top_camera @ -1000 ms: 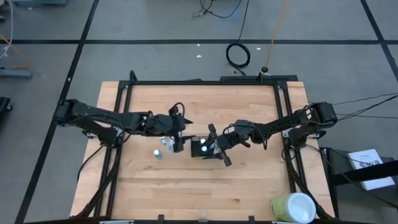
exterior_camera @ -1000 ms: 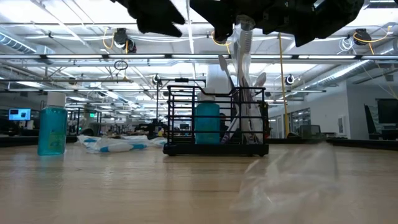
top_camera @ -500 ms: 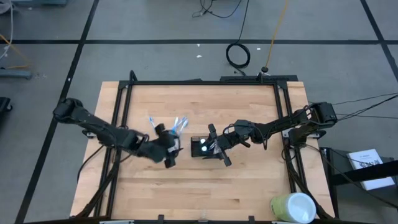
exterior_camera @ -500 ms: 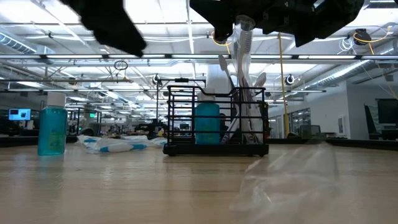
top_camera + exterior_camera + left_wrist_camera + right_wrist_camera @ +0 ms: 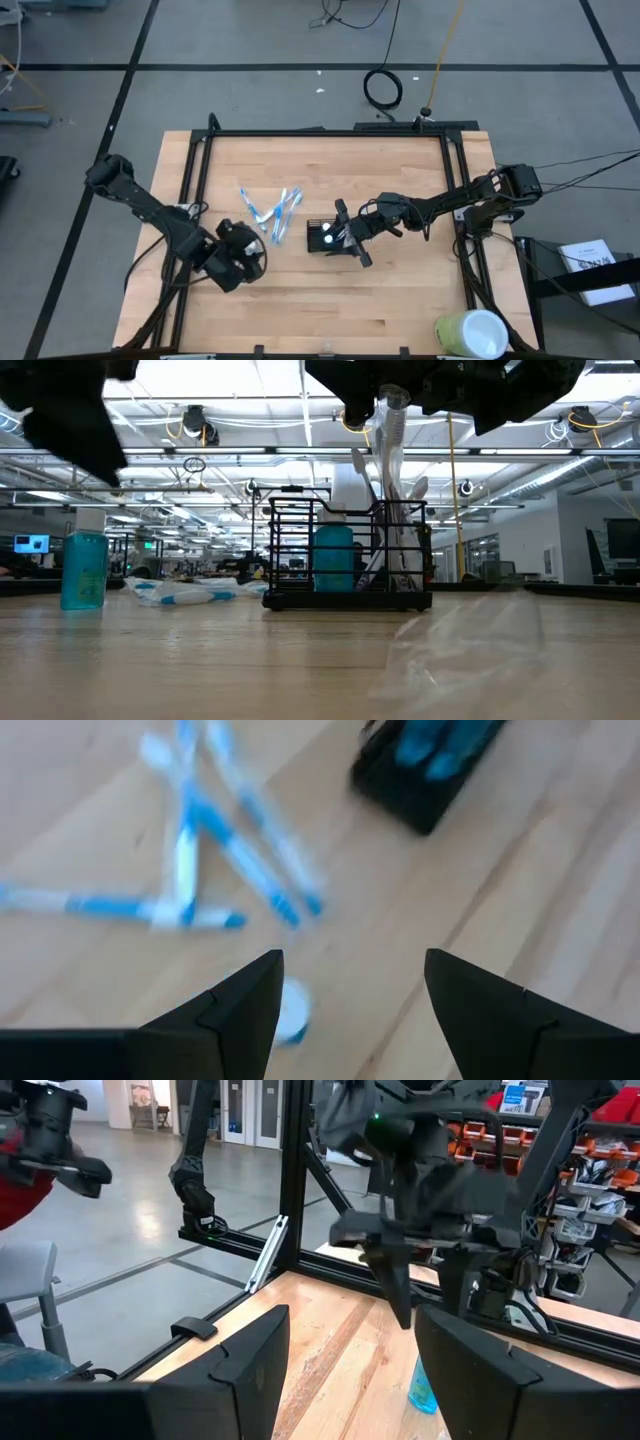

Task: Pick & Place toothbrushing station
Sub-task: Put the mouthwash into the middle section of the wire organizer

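The toothbrushing station [image 5: 322,238] is a small black wire holder standing on its base at the table's middle. In the low view the station [image 5: 347,555] holds a teal bottle and upright toothbrushes. It also shows in the left wrist view [image 5: 428,770]. My right gripper [image 5: 350,236] hovers open over the station's right end, its fingers [image 5: 250,1370] apart with nothing between them. My left gripper [image 5: 236,268] is open and empty near the table's near-left part, its fingers [image 5: 230,1015] spread wide above the wood.
Several blue-and-white toothbrushes [image 5: 270,207] lie loose left of the station. A small blue bottle [image 5: 83,570] with a white cap stands near them, under my left gripper. A pale green and white cup-like thing [image 5: 470,333] sits at the near-right corner. A black frame [image 5: 320,132] rims the table.
My left gripper has drawn away from the station's left end toward the table's near-left corner, staying empty. The loose toothbrushes it covered now show. My right gripper and the station have kept still.
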You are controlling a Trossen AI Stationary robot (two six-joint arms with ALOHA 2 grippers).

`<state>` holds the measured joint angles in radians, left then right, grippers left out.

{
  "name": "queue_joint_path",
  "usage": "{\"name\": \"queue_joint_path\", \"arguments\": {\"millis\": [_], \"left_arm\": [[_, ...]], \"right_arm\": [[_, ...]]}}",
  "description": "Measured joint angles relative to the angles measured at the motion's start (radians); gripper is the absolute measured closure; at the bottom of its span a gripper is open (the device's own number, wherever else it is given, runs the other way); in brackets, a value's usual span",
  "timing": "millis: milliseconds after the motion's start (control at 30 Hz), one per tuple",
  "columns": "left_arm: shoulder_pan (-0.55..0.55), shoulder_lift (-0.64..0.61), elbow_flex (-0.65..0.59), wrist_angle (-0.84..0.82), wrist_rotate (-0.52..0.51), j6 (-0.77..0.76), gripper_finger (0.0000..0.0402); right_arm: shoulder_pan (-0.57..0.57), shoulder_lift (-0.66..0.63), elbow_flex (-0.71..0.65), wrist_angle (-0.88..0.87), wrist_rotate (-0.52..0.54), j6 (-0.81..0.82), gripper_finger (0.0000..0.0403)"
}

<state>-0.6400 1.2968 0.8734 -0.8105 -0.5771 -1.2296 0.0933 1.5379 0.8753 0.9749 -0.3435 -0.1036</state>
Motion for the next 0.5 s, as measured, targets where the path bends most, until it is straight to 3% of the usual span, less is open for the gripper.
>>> {"name": "queue_joint_path", "arguments": {"millis": [167, 500], "left_arm": [[0.024, 0.0, 0.0, -0.088, 0.066, -0.154, 0.0154], [0.09, 0.048, 0.0, -0.124, 0.216, -0.194, 0.0154]], "right_arm": [[0.0, 0.0, 0.0, 0.0, 0.0, 0.0, 0.0192], [0.0, 0.0, 0.0, 0.0, 0.0, 0.0, 0.0192]]}}
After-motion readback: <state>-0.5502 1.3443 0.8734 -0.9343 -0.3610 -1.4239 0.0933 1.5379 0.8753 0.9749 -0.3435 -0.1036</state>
